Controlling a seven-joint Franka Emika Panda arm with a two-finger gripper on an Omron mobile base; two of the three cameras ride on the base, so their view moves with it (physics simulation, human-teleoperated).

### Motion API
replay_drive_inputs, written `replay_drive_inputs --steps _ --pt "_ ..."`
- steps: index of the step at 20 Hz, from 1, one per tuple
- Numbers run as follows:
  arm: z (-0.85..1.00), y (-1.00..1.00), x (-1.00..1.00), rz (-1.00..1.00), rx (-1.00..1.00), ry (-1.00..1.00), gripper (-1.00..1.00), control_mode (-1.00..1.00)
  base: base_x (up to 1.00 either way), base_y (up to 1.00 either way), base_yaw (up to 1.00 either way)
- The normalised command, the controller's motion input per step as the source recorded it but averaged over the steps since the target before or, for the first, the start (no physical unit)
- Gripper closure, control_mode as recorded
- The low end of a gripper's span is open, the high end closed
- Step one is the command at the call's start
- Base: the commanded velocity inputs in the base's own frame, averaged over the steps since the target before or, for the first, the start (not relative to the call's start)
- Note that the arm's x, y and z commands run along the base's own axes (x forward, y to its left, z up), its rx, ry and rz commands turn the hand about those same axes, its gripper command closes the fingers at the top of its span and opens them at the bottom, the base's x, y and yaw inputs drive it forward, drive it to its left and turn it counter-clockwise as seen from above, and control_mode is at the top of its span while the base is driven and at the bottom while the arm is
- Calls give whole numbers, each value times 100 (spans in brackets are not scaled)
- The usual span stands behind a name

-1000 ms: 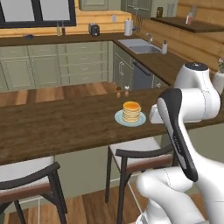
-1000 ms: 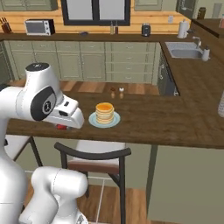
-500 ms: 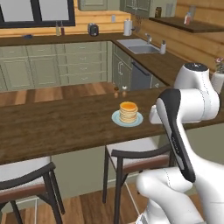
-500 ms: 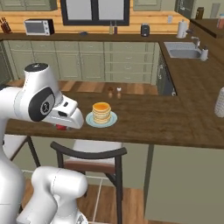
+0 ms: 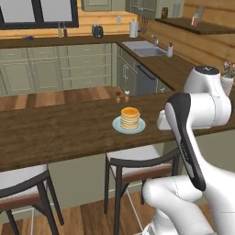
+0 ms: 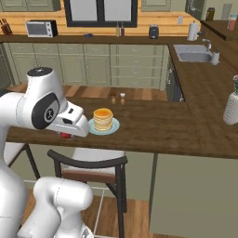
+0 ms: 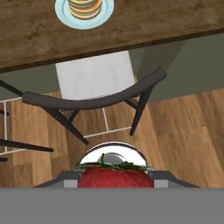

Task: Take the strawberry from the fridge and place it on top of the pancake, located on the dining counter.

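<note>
My gripper (image 7: 114, 182) is shut on the strawberry (image 7: 114, 178), a bright red berry with green leaves that sits at the bottom of the hand view. From the right base camera, the strawberry (image 6: 65, 135) peeks out red under my hand at the near edge of the dining counter (image 6: 158, 130). The pancake (image 6: 102, 119) is a golden stack on a light blue plate (image 6: 113, 128), just right of my hand. The pancake (image 5: 130, 118) stands left of my arm in the left base view. The pancake (image 7: 85, 6) lies at the top of the hand view, on the dining counter (image 7: 39, 35). The fridge is out of view.
A dark-framed stool (image 7: 94, 94) with a pale seat stands under the counter, directly below my hand. Two small shakers (image 6: 117, 97) stand behind the plate. A white vase (image 6: 231, 108) sits at the counter's right end. The kitchen worktop with a sink (image 6: 194, 56) lies beyond.
The whole scene has slid a little to the left in both base views, so the base has moved. My arm keeps its pose and its hold on the strawberry.
</note>
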Motion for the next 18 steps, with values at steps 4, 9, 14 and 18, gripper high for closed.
replay_drive_inputs --steps 4,9,14,18 --pt "0 0 0 0 0 0 100 100 0 0 0" --pt "0 2 9 0 0 -1 100 -100 9 0 0" --pt "22 4 84 0 -1 -15 100 -100 0 0 0" --pt "39 10 100 0 -2 -11 100 -100 0 0 0"
